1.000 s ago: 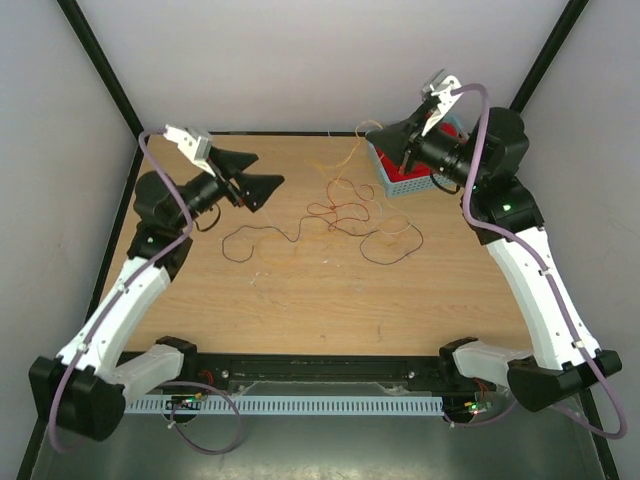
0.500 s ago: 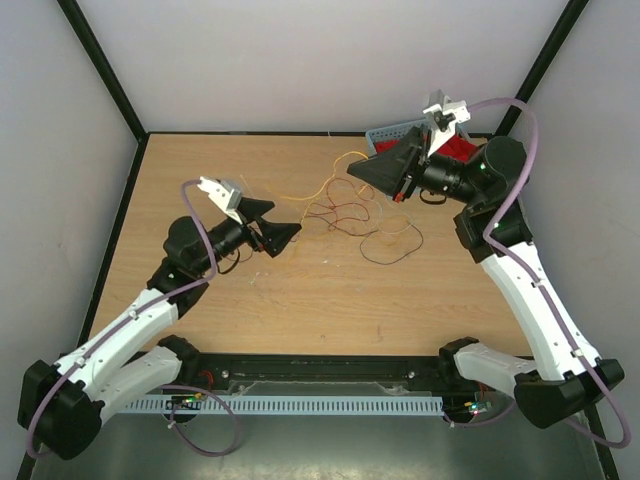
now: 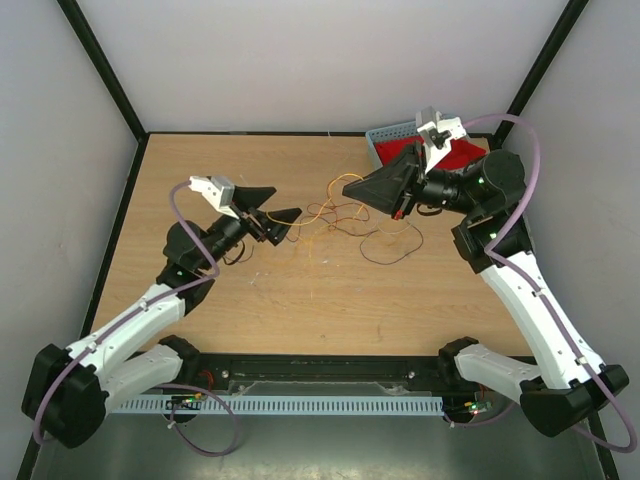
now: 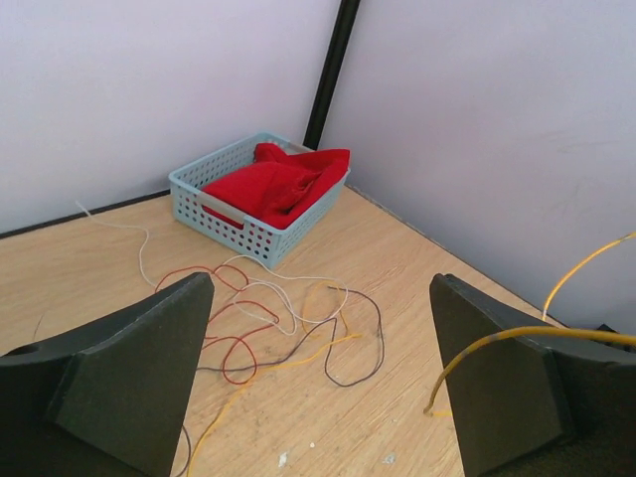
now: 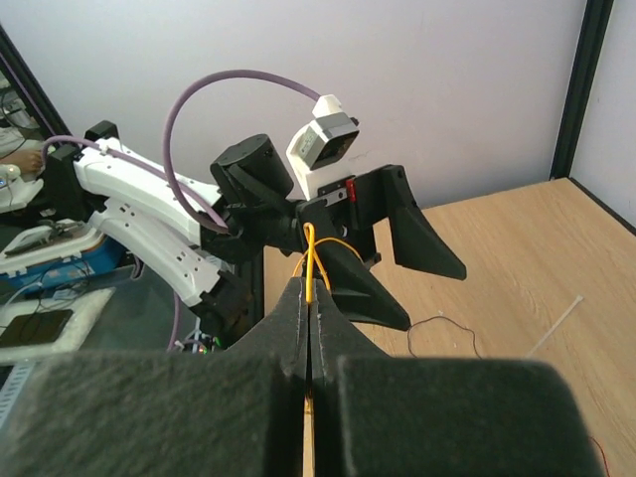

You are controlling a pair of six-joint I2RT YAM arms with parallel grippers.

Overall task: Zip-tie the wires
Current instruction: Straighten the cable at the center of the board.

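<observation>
The right pincer (image 5: 310, 290) is clamped shut on an orange strand (image 5: 309, 256) of the wires (image 3: 345, 215), holding it above the counter (image 3: 300, 300). The other strands lie loosely curled at mid-counter, near a blue basket (image 4: 214, 199) that holds a red cloth (image 4: 283, 184). The left pincer (image 3: 280, 203) faces the right one with its jaws wide apart, and the orange strand crosses one finger (image 4: 507, 397).

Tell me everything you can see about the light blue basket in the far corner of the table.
The basket is a shallow, rectangular, light blue tray of what looks like plastic, its walls pierced in a lattice. It sits flat on the wooden table in the far right corner, near both walls. A crumpled red cloth fills it. Thin wires lie just in front; contact unclear.
</observation>
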